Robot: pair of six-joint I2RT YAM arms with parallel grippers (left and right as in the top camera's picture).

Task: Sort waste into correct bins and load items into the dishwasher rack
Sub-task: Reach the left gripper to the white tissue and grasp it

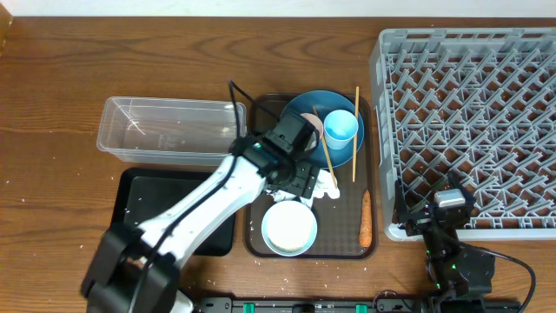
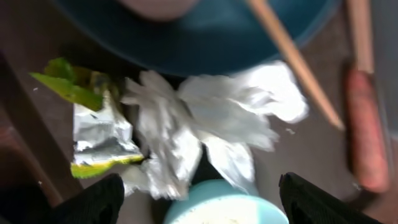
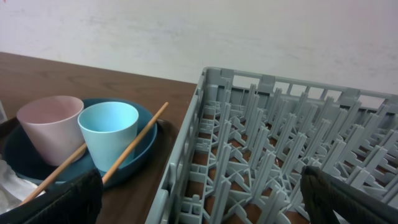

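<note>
My left gripper is open and empty, low over the brown tray, with the crumpled white napkin and the green-and-white wrapper just ahead of it. The small light-blue bowl, white inside, sits on the near side of its fingers. The dark-blue plate holds the light-blue cup and the pink cup. Two chopsticks lie across it. The carrot lies at the tray's right. My right gripper is open and empty at the grey rack's front left corner.
The clear tub stands left of the brown tray, and the black tray lies in front of it, partly under my left arm. Both hold only a few white specks. Small white specks lie on the wooden table.
</note>
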